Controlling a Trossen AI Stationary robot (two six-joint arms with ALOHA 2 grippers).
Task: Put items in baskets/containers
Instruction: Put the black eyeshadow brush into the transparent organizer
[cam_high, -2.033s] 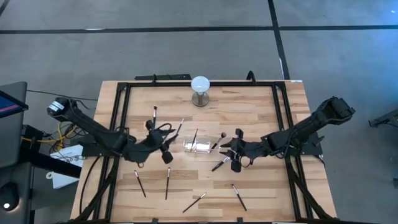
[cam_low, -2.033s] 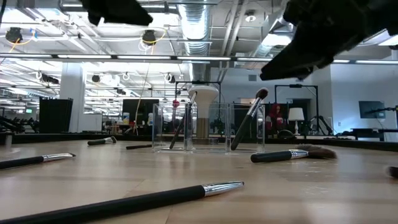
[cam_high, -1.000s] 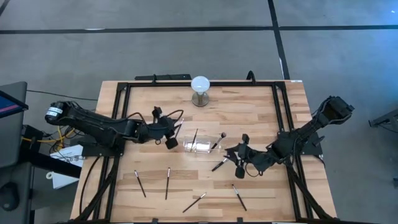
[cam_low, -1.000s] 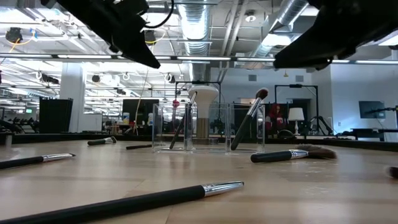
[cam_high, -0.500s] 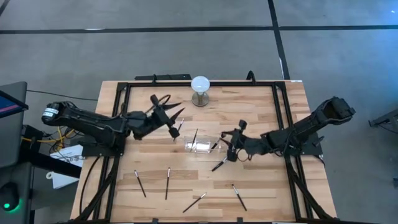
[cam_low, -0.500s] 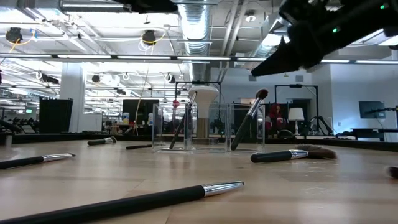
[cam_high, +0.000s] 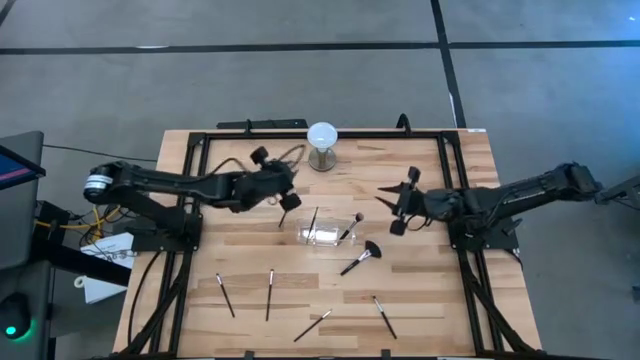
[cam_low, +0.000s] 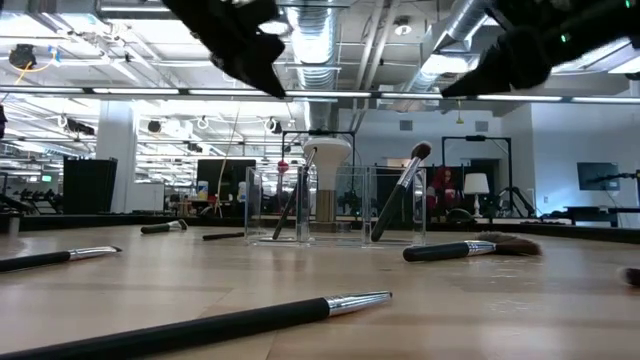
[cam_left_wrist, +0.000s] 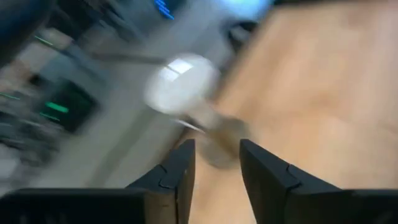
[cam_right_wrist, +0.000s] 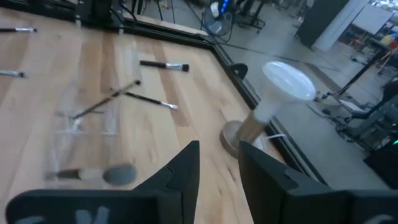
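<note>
Looking straight down, the whole wooden table (cam_high: 410, 300) is seen, while the low view cuts off both arms to dark shapes at its upper edge. The left gripper (cam_high: 287, 185) is held above the far part of the table, near the white globe lamp (cam_high: 322, 135); in its own wrist view the fingers (cam_left_wrist: 180, 171) stand a narrow gap apart with nothing between them, though that picture is badly smeared and only the lamp (cam_left_wrist: 183, 84) can be made out. The right gripper (cam_high: 398, 208) is raised right of the clear holder (cam_high: 320, 236), its fingers (cam_right_wrist: 186, 165) likewise parted and empty. The holder stands mid-table and is hard to trace from above (it shows mostly as glints); the low view gives its glassy walls (cam_low: 335, 205) and two brushes leaning inside, one dark (cam_low: 292, 205), one with a rounded head (cam_low: 402, 195). The fan brush (cam_high: 360, 258) lies just right of the holder, and four slim brushes (cam_high: 270, 294) are scattered on the near part. Two more brushes (cam_right_wrist: 165, 65) beyond the holder show clearly only in the right wrist view.
</note>
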